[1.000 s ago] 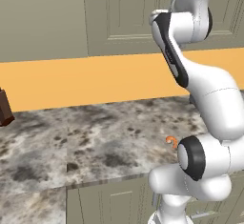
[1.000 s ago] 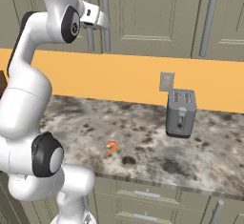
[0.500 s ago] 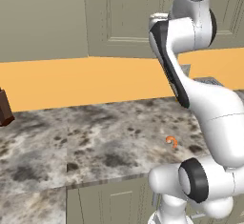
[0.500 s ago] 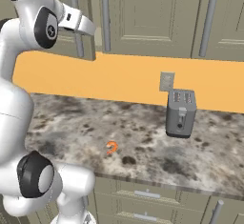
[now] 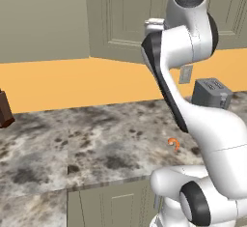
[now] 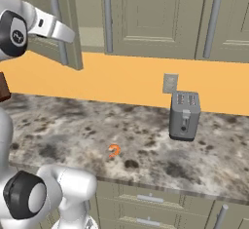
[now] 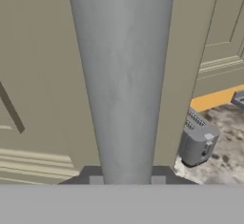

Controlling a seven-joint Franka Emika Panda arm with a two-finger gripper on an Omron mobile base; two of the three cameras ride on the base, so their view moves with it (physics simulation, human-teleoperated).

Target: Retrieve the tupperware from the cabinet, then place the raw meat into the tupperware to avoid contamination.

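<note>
door [image 6: 73, 43] has swung further out since half a sec ago: in the right base view its edge now sits at upper left w/ the arm's wrist pulled back toward the left edge, and in the left base view the upper arm link has dropped lower and more centre. base hasn't moved, counter [image 6: 146, 145] sits the same.

arm pose: rises from lower right of left base view, elbow bent high at top centre, forearm reaching back to the cabinet [image 5: 125, 23] at upper centre. in right base view the wrist is at upper left, hand against the door's bar handle [image 6: 57, 26].

gripper [image 7: 125, 180]: hand view shows the grey cylindrical handle [image 7: 121, 85] running straight up btwn the two dark fingertips [image 7: 95, 179], jaws narrowed onto it, so it's clamped on the handle.

no readable writing or labels anywhere.

materials: cabinet olive-beige, panelled, matte; handles smooth grey metal rods. counter speckled grey-brown stone. backsplash flat orange. toaster [image 6: 185, 116] grey, boxy, two slots, right of centre in right base view. brown block [image 5: 5, 109] at left edge of left base view.

meat [image 6: 114, 150]: tiny orange-red hook shape on the counter, lower centre of right base view, centre-right in left base view, well apart from toaster. can't tell where the tupperware is.
</note>
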